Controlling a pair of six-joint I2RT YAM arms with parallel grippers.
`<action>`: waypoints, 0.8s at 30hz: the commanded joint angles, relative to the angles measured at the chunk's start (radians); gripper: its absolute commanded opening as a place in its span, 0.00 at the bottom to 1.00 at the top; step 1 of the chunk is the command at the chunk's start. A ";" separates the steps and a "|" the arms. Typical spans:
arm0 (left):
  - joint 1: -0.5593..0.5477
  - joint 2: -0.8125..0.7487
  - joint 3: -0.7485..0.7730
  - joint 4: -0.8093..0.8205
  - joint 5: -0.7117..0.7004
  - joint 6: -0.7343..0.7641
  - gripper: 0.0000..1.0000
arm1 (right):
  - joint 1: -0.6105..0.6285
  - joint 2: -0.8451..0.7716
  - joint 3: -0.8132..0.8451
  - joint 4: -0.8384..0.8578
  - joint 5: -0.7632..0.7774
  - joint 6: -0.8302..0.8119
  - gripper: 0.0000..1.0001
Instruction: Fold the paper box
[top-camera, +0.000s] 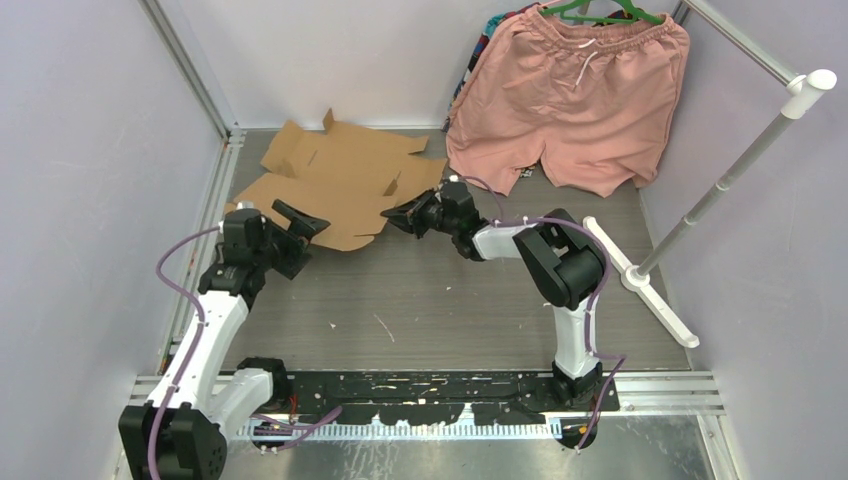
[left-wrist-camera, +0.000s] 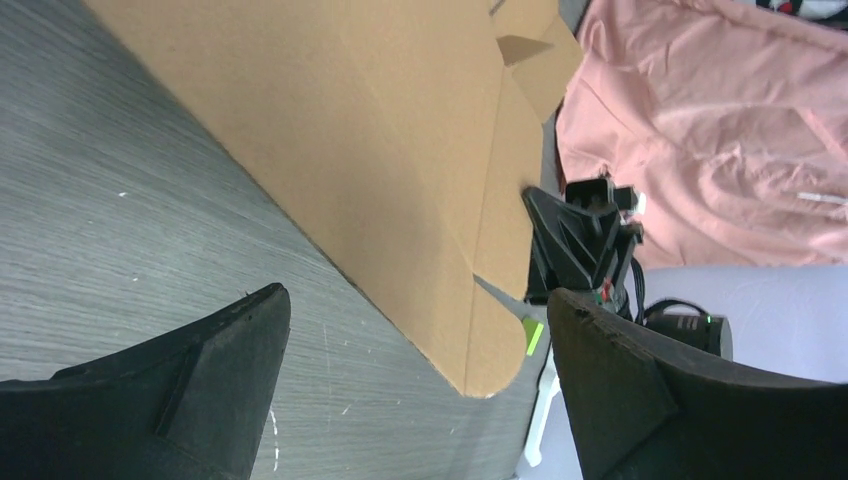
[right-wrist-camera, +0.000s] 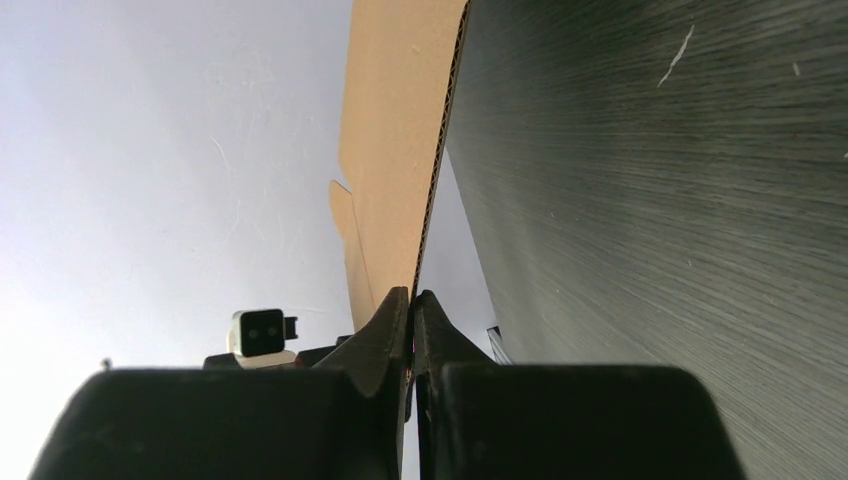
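Note:
The paper box (top-camera: 335, 180) is a flat brown die-cut cardboard sheet with flaps and notches, lying unfolded at the back left of the table. My right gripper (top-camera: 398, 216) is shut on its near right edge; in the right wrist view the corrugated edge (right-wrist-camera: 440, 150) runs into the closed fingertips (right-wrist-camera: 398, 315). My left gripper (top-camera: 300, 222) is open at the sheet's near left edge. In the left wrist view the cardboard (left-wrist-camera: 380, 170) lies beyond the wide-apart fingers (left-wrist-camera: 210, 370), not between them.
Pink shorts (top-camera: 575, 95) hang on a green hanger at the back right. A white rack with a pole (top-camera: 740, 160) and floor base (top-camera: 645, 280) stands at the right. Walls enclose the table on the left and at the back.

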 joint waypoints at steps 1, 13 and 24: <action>0.019 -0.018 -0.050 0.101 -0.043 -0.074 1.00 | 0.007 -0.014 0.010 0.104 0.071 0.000 0.01; 0.030 -0.009 -0.106 0.189 -0.059 -0.142 0.83 | 0.029 -0.010 0.022 0.101 0.070 0.003 0.01; 0.047 0.061 -0.070 0.186 -0.063 -0.082 0.25 | 0.048 -0.024 -0.016 0.115 0.068 -0.001 0.01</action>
